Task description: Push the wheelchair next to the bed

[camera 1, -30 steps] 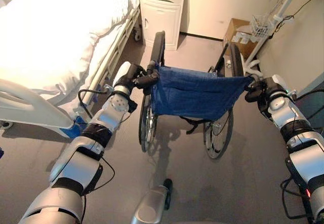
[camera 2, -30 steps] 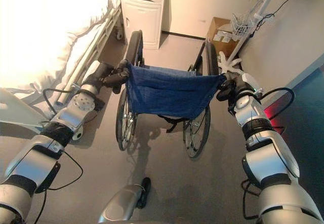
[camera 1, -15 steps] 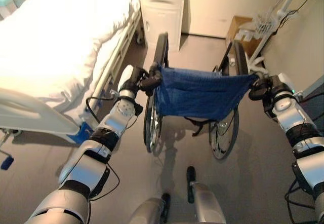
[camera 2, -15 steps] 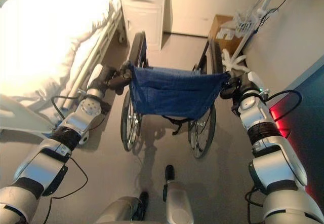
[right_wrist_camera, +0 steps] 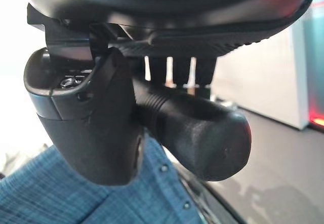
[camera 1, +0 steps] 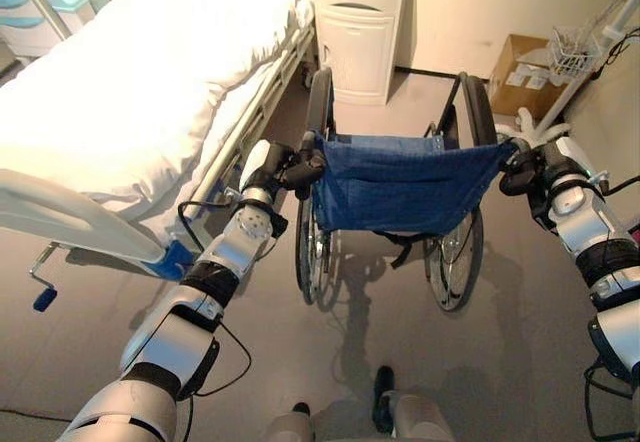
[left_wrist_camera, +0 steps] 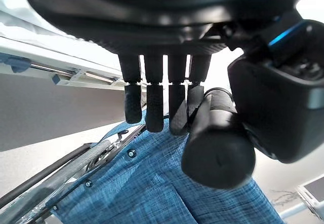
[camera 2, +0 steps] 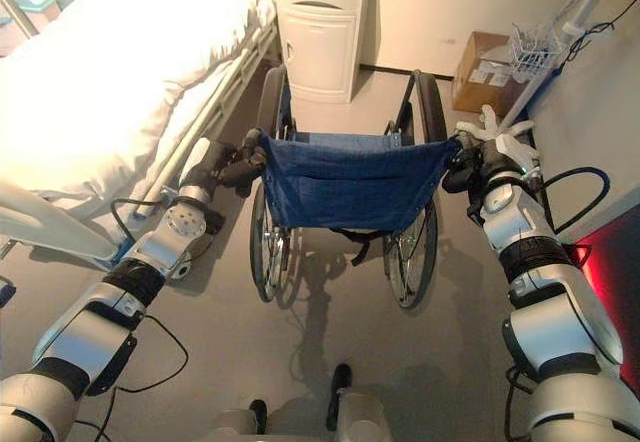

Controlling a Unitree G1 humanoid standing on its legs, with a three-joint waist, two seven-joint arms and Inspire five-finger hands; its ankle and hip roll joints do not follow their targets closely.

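Left eye view: wheelchair [camera 1: 400, 197] stands on the floor [camera 1: 520, 362] between both arms, its blue fabric back [camera 1: 405, 182] facing the robot. Bed [camera 1: 130, 92] with white bedding lies to the robot's left; the chair's left wheel is near the bed frame but apart from it. Left hand [camera 1: 285, 167] is clenched round the left push handle, right hand [camera 1: 525, 167] sits at the right one. A grip on both handles lets the chair be steered as well as driven. White cabinet [camera 1: 360, 27] stands ahead by the wall, cardboard box [camera 1: 525, 62] further right.

Right eye view: same layout; right hand [camera 2: 465, 170] at the back's upper corner, left hand [camera 2: 235, 169] at the other. Judgement: chair is beside the bed's lower part, task well along, more forward travel likely needed.

Left wrist view: fingers [left_wrist_camera: 154, 107] wrapped over the black handle grip [left_wrist_camera: 217, 143], thumb side against it; blue fabric just beyond.

Right wrist view: thumb [right_wrist_camera: 86, 117] and fingers [right_wrist_camera: 169, 72] close round the handle grip [right_wrist_camera: 197, 130], a firm grasp for pushing
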